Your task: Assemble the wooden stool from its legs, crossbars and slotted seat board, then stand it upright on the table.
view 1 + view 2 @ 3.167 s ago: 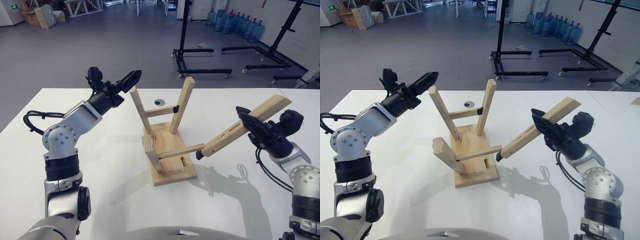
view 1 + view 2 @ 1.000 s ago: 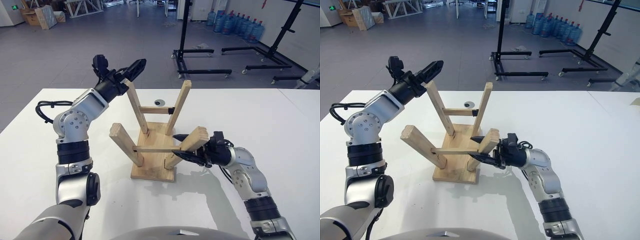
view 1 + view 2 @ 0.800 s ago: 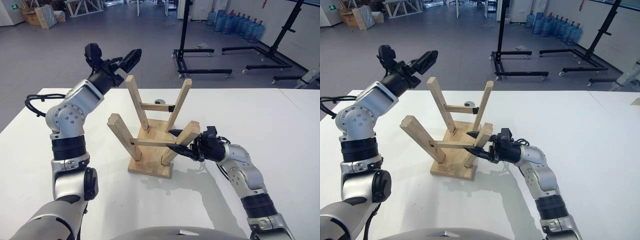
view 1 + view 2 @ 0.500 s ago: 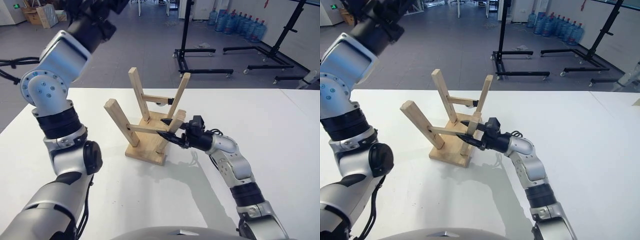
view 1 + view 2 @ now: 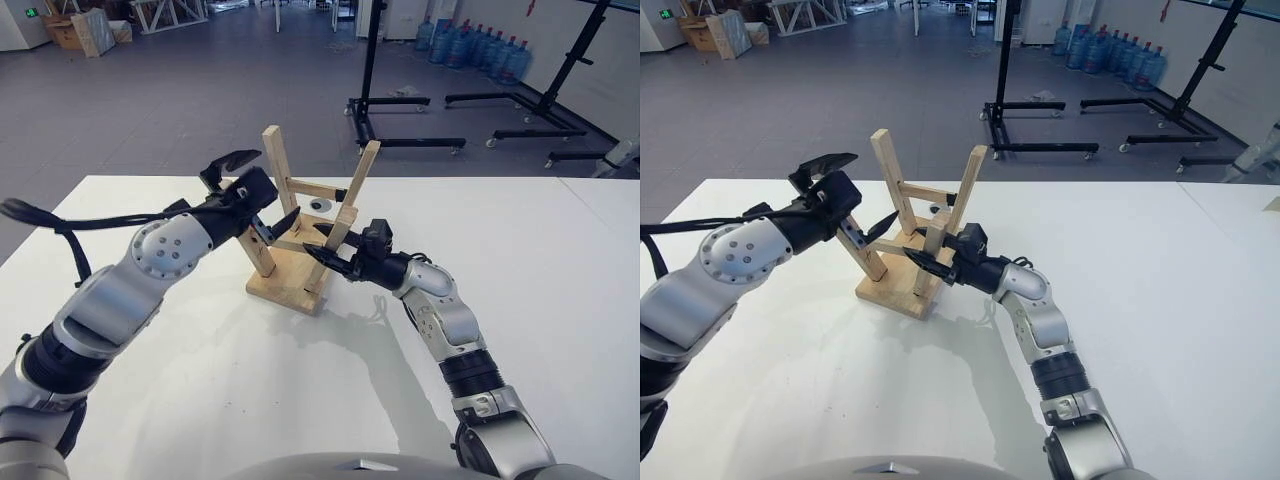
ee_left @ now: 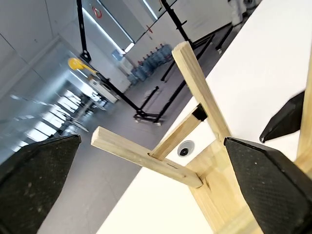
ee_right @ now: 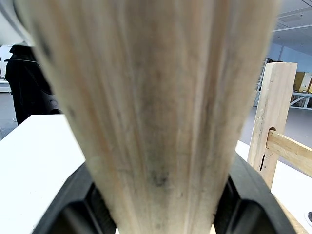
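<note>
The right jaws are pressed onto the near leg point(image 7: 151, 107) of the stool, their black fingers point(image 7: 246, 197) flanking the wood on both sides, around the upper middle of that leg and well above the seat board point(image 5: 892, 291). The left jaws are spread wide, one finger point(image 5: 232, 160) raised and the other point(image 5: 282, 223) pointing toward the middle of the stool, with nothing pinched between them. They hover at the top of the left leg point(image 5: 864, 254), which leans outward; whether they touch it is hard to say, since the wrist hides that end. The stool sits upside down, seat board flat on the white counter point(image 5: 560, 270) and the legs pointing up. At the back, two taller legs point(image 5: 276, 170) point(image 5: 364, 182) rise from the board, tilted away from each other and joined by a short crossbar point(image 5: 318, 190). A second, lower crossbar point(image 5: 892, 247) runs from the left leg toward the near leg. The whole assembly stands near the counter's far edge, around its middle, between the two arms. Beyond the counter lie a grey floor, black stands point(image 5: 400, 105) and a row of water bottles point(image 5: 480, 45).
</note>
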